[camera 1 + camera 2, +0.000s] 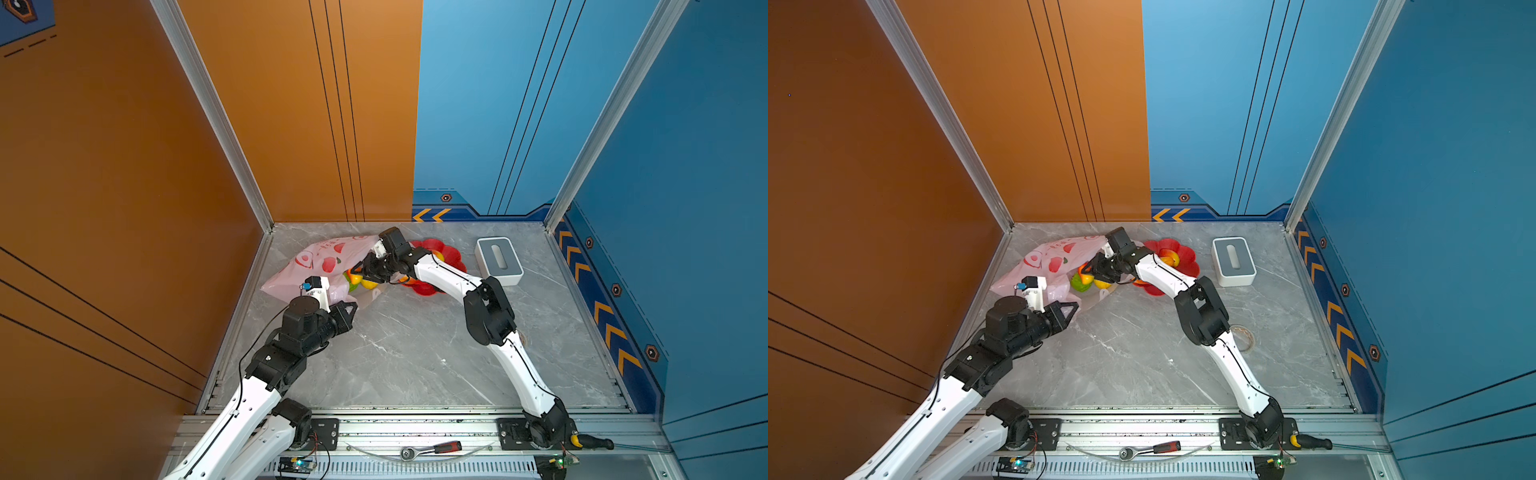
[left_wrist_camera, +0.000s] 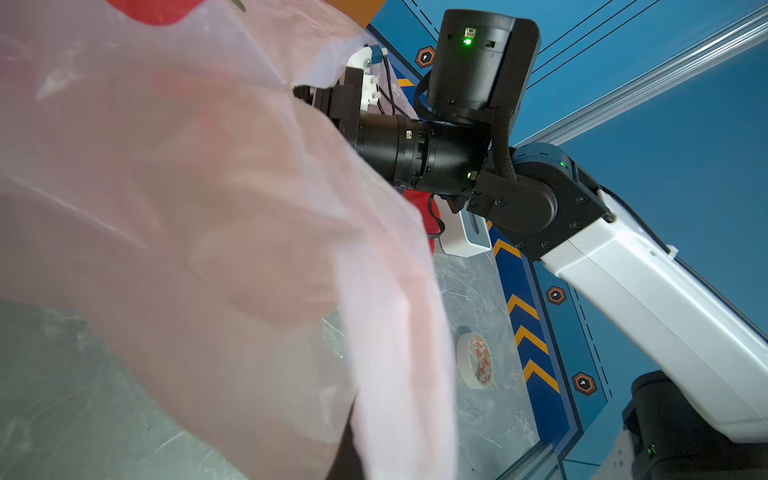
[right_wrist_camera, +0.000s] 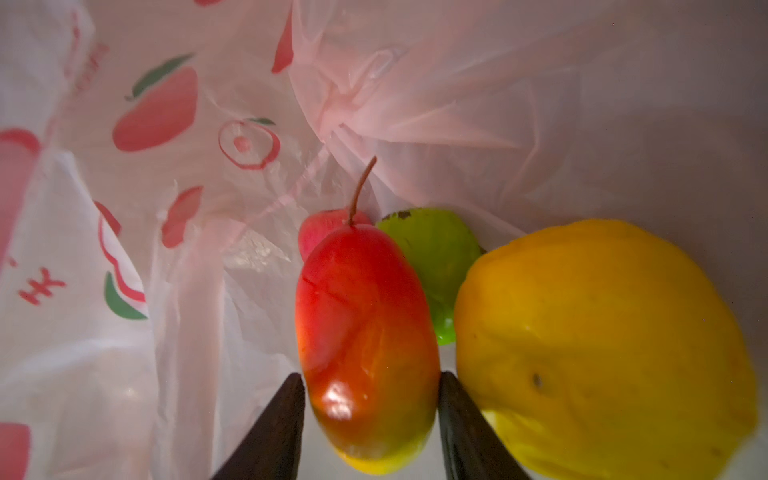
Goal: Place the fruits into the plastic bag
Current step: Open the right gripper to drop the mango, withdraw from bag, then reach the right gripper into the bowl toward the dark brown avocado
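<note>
Right wrist: found right gripper (image 3: 370,374) inside the plastic bag (image 3: 124,257), jaws flanking a red-yellow mango (image 3: 365,324) beside lemon (image 3: 602,353) and green fruit (image 3: 432,257), pinching or not unclear; in a top view, left gripper (image 1: 351,309) pressed together on the bag's rim, probably keeping its mouth open.

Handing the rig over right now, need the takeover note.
Left gripper: shut on the plastic bag edge, holding its mouth open.
Right gripper: inside the bag, fingers flanking a red-yellow mango; gripped or released, cannot tell.
Done: yellow fruit, green fruit and pink-red apple lie in the bag.
To do: at least one yellow-red fruit sits on the red dish; the right arm may hide more.
</note>
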